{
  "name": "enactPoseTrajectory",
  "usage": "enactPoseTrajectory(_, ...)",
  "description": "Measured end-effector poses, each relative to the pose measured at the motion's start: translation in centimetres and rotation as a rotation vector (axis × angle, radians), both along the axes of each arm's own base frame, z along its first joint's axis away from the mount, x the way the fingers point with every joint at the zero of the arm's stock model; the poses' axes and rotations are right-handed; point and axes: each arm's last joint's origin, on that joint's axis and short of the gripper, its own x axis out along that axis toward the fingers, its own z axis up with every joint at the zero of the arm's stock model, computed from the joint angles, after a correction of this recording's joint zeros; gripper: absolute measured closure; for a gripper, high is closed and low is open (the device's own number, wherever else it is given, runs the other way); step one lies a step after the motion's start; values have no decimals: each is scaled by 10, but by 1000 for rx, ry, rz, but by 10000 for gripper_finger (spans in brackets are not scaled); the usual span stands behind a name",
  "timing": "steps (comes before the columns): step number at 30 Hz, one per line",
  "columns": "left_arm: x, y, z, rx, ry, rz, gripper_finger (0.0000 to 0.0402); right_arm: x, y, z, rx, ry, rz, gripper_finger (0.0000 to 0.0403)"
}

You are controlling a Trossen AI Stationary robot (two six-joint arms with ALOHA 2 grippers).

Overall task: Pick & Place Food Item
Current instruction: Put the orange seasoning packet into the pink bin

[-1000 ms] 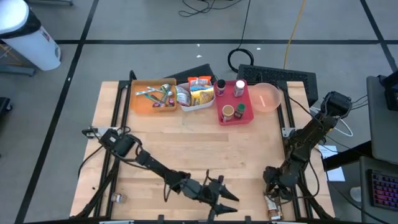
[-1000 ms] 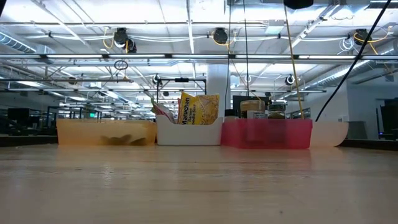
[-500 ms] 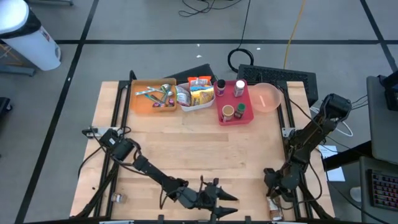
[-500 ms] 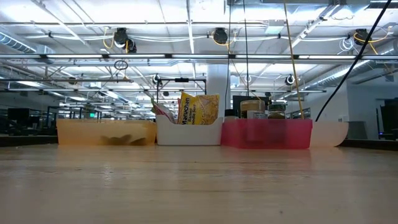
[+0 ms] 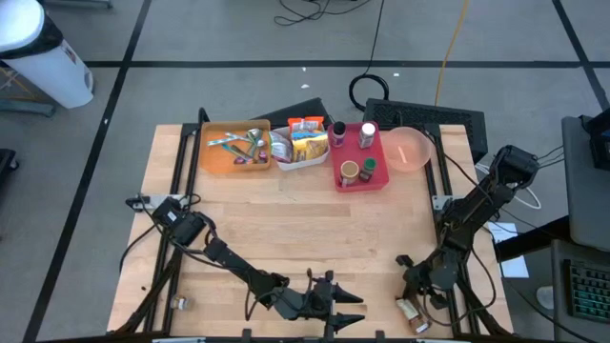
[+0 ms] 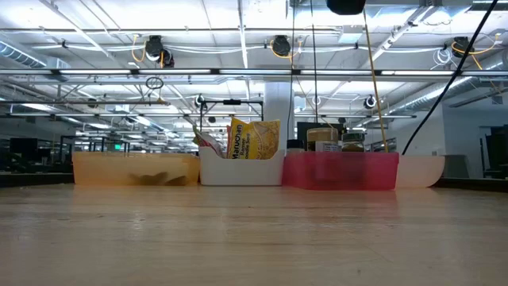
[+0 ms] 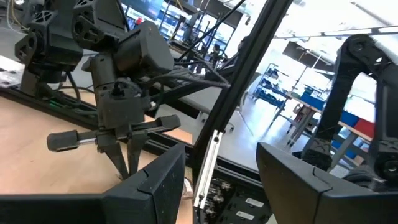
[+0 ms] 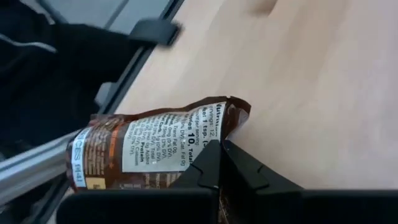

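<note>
**Right claw pinches a brown packet at the bench's near right corner**

Right wrist view shows the right claw (image 8: 219, 163) with its two dark fingers pressed together on the crumpled edge of a brown food packet (image 8: 149, 146), whose white nutrition label faces the camera. The packet shows against the wooden bench (image 8: 298, 81) just ahead of the fingertips, stretching away from them toward the bench's dark metal edge rail (image 8: 124, 74). Whether the packet is lifted clear of the wood or only pinched where it rests cannot be told.

From the high view, the right claw (image 5: 416, 291) sits low near the bench's front right corner, with the packet (image 5: 412, 312) just on its near side, by the bench edge. Well beyond this claw, along the far side of the bench (image 5: 305, 214), stand an orange tray (image 5: 232, 148), a white tray (image 5: 297, 145) of packaged food, a red tray (image 5: 360, 157) holding jars, and a pink bowl (image 5: 410, 149).

The left claw (image 5: 341, 307) hovers near the front middle of the bench, fingers parted about halfway and holding nothing; the left wrist view looks past its fingers (image 7: 155, 186) at the right arm's claw (image 7: 124, 163) farther off.
</note>
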Motion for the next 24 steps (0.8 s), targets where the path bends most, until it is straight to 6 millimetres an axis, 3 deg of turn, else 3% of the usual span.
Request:
enactPoseTrajectory(10, 9, 14, -9, 46, 77, 32, 195, 26, -10, 11, 9, -190, -50, 402)
enactPoseTrajectory(24, 26, 49, -28, 119, 258, 109, 195, 65, -41, 24, -28, -397, -196, 403)
